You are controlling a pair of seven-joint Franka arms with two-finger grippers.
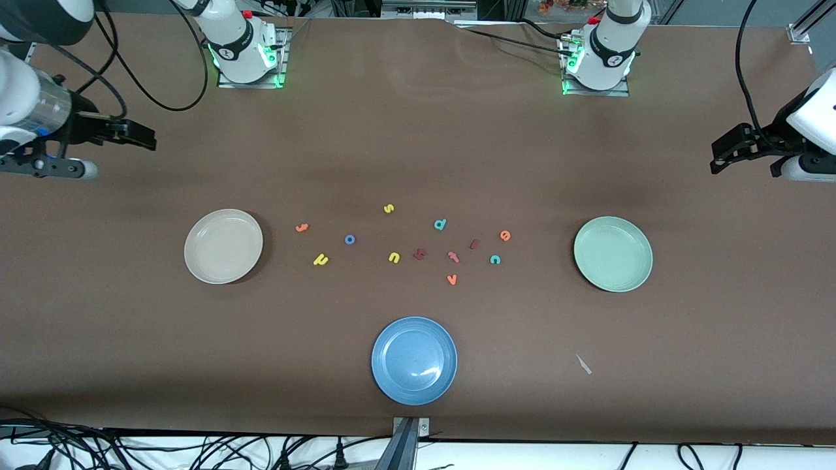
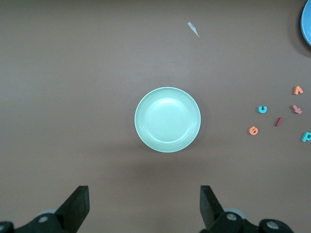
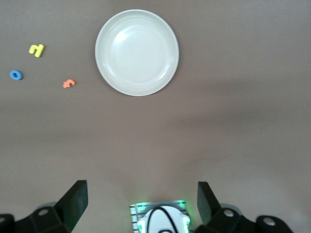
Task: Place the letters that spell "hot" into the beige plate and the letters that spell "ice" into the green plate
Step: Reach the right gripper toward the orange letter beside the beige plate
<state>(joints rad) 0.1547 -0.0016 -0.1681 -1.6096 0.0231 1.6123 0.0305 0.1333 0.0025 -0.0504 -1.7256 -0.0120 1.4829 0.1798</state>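
1. Both pincers wait spread and empty: left gripper (image 1: 718, 158) at the frame's right edge, right gripper (image 1: 140, 135) at the upper left.
2. Nothing is sorted yet; beige plate (image 1: 223, 246) at mid-left and green plate (image 1: 612, 254) at mid-right lie bare.
3. Yellow h (image 1: 320, 260), blue o (image 1: 350, 239) and orange t (image 1: 302, 227) sit just beside the beige plate.
4. Dark red i (image 1: 475, 244), teal c (image 1: 495, 260) and orange e (image 1: 505, 235) lie centre-right.
5. Next, I'd guess, one pincer must drop onto a letter, avoiding the teal d (image 1: 440, 224).
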